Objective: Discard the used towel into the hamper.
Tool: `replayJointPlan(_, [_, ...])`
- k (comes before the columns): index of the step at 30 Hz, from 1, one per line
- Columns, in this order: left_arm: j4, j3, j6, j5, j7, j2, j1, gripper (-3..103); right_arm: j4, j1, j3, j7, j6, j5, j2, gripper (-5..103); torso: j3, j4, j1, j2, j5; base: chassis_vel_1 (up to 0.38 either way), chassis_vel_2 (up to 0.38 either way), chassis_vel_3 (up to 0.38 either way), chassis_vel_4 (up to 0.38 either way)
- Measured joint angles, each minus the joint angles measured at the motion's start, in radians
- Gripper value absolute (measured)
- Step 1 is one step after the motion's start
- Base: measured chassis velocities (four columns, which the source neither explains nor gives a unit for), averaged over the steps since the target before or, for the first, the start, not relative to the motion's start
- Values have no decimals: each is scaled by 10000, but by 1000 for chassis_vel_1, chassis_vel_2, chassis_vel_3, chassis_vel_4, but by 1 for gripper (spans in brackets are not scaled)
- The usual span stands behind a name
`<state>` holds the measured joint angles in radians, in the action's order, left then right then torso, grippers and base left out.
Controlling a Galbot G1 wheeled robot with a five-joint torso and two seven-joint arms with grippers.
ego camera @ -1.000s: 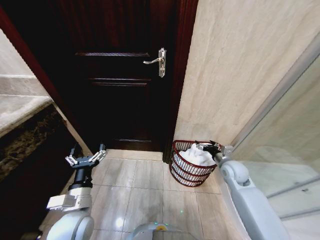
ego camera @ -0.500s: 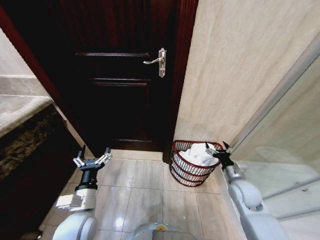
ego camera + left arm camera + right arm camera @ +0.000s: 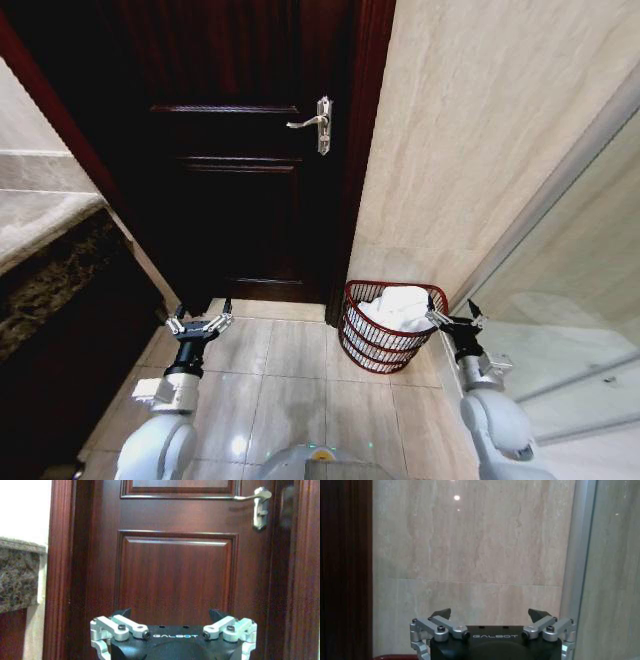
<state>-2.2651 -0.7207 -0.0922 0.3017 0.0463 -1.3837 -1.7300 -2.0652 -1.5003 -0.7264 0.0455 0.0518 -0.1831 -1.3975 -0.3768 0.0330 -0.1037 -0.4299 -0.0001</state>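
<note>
**Both grippers empty and spread, towel lying in the hamper**

Your right gripper [image 3: 455, 320] stands with its dark pointed fingers splayed wide, holding nothing, just beside the hamper's [image 3: 372, 350] rim on the shower side. In its wrist view, the right gripper [image 3: 490, 615] faces smooth beige veined stone tiling, with a pale metal frame post [image 3: 578, 555] running upright along one side.

Your left gripper [image 3: 198, 321] is likewise spread wide and empty, raised over the floor near the door [image 3: 240, 190]. In its wrist view the left gripper [image 3: 170, 614] looks straight at the glossy dark-red panelled wood and the silver lever handle [image 3: 256, 498].

The hamper is a half-round basket of thin dark reddish-brown ribs with open gaps, narrowing toward its base. It sits on the floor in the corner between the door frame and the stone wall. The white towel [image 3: 397, 306], soft and bunched, lies inside it and mounds up to the rim.

The floor [image 3: 290, 390] is polished beige tile with a light reflection, open between your two arms. A dark speckled stone counter [image 3: 50, 280] edges your left side, and a glass panel [image 3: 570, 320] closes off your right.
</note>
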Motion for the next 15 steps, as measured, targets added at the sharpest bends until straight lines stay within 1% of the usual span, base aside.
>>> replayJointPlan(6, [125, -18, 171, -103, -3, -104, 301, 100, -12, 19, 138, 7, -242, 234, -351, 100, 0, 0, 0, 0, -1, 0, 0, 0, 0])
replayJointPlan(9, [210, -4, 31, -139, -59, -143, 290, 100, 8, 6, 113, 14, -347, 285, -415, 100, 0, -1, 0, 0, 0, 0, 0, 0, 0])
replayJointPlan(15, [551, 92, -291, -359, -102, -460, 302, 100, 84, -60, 22, 12, -560, 288, -369, 100, 0, 0, 0, 0, 0, 0, 0, 0, 0])
